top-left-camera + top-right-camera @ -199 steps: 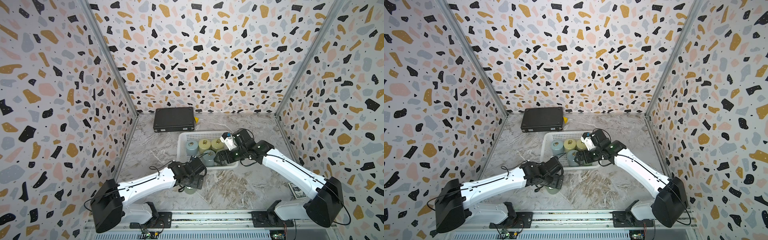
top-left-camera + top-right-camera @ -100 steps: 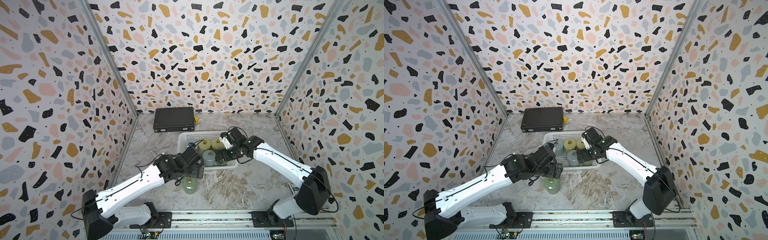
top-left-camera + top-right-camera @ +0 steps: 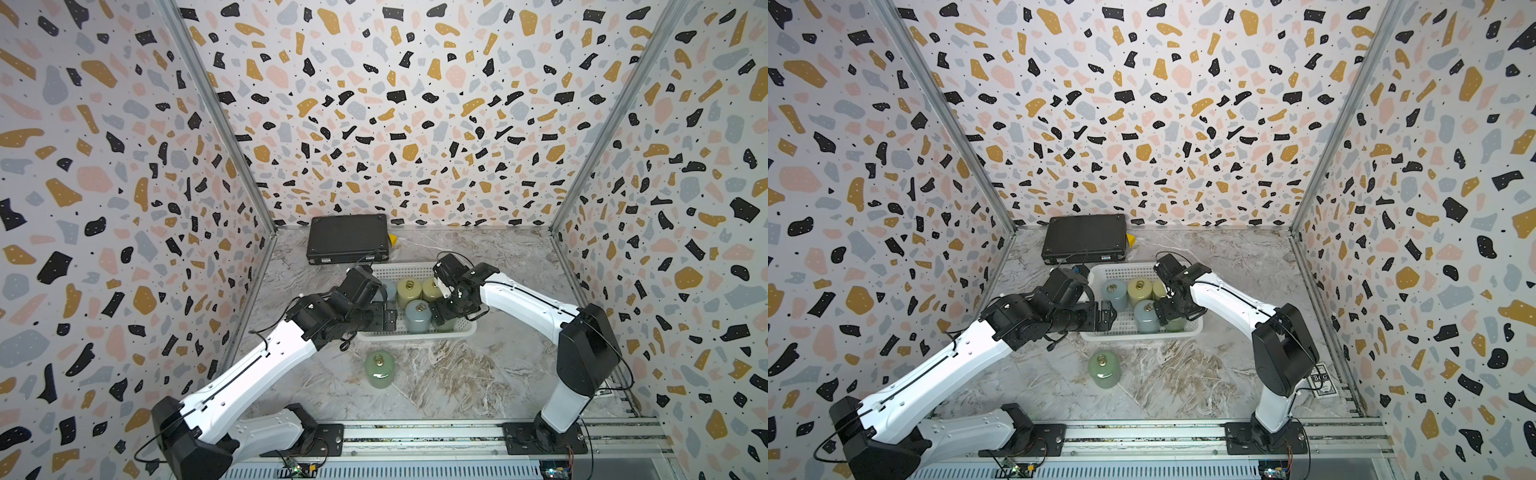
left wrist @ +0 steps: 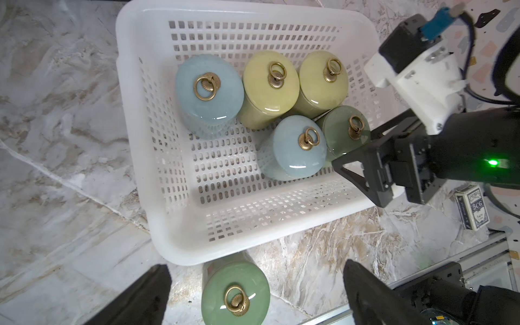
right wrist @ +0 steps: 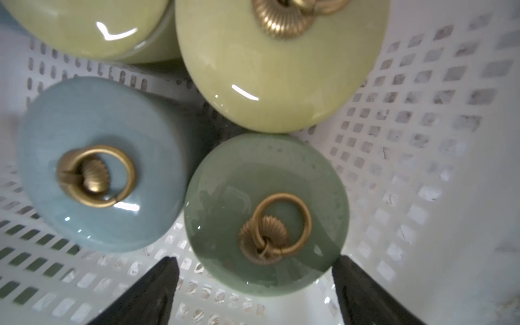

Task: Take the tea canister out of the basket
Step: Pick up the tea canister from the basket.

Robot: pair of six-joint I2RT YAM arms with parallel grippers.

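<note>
The dark green tea canister (image 5: pixel 264 213) is seen upright in the basket (image 4: pixel 180 242), at its 4 o'clock corner, now straddled by the lowered right gripper (image 5: pixel 253 260), jaws wide, nothing gripped yet. At 6 o'clock a light green canister (image 3: pixel 379 368) has been left on the table (image 3: pixel 457 374); the left gripper (image 4: pixel 256 264), spread wide and empty, has been drawn back to 8 o'clock, so a second removal looks set up

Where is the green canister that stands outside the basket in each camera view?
Top view: the green canister stands on the table, in front of the basket's near rim.
Top view: same place, in front of that rim.
Left wrist: just outside the basket's long wall.
Right wrist: not in it; only canisters inside the basket show.
Shared landmark: the white basket.
</note>
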